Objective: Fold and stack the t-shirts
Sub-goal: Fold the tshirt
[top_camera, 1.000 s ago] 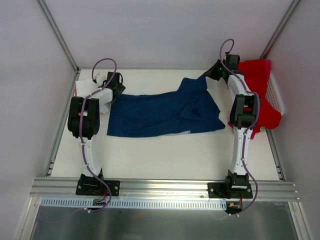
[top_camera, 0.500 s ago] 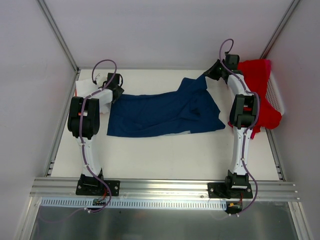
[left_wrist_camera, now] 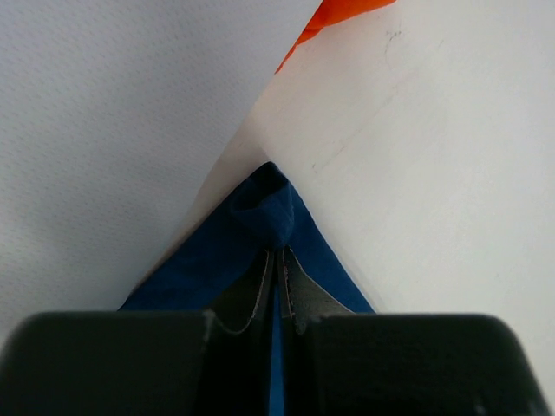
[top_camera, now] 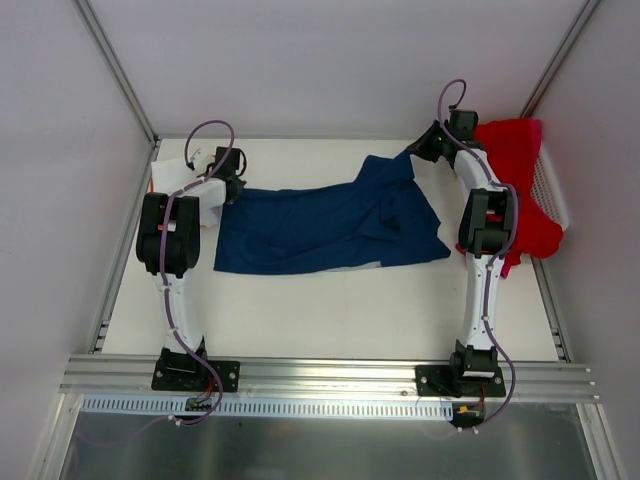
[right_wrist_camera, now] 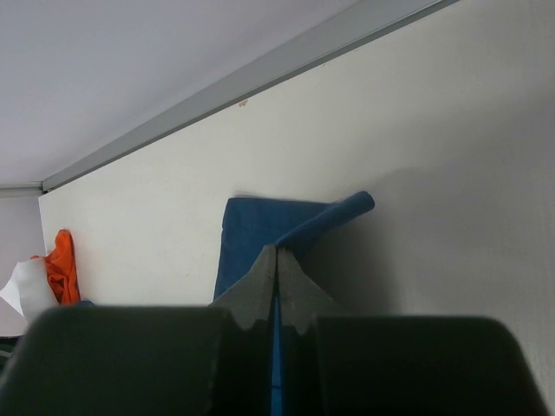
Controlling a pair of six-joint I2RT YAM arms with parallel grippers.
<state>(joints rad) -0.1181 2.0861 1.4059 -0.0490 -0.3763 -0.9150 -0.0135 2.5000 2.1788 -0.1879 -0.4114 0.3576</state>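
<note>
Big white tabletop point(top_camera: 330, 310) carries the navy t-shirt point(top_camera: 300, 230), spread between the arms, right part bunched. A red t-shirt point(top_camera: 520, 190) drapes over the basket point(top_camera: 555, 195) at right. The left hand point(left_wrist_camera: 277, 256) pinches the navy shirt's left corner. The right hand point(right_wrist_camera: 276, 253) is clamped on its far right corner.

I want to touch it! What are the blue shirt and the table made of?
The blue shirt looks like soft, matte cloth: it wrinkles and bunches up. The table looks hard, smooth and white, maybe painted board; I can't tell.
</note>
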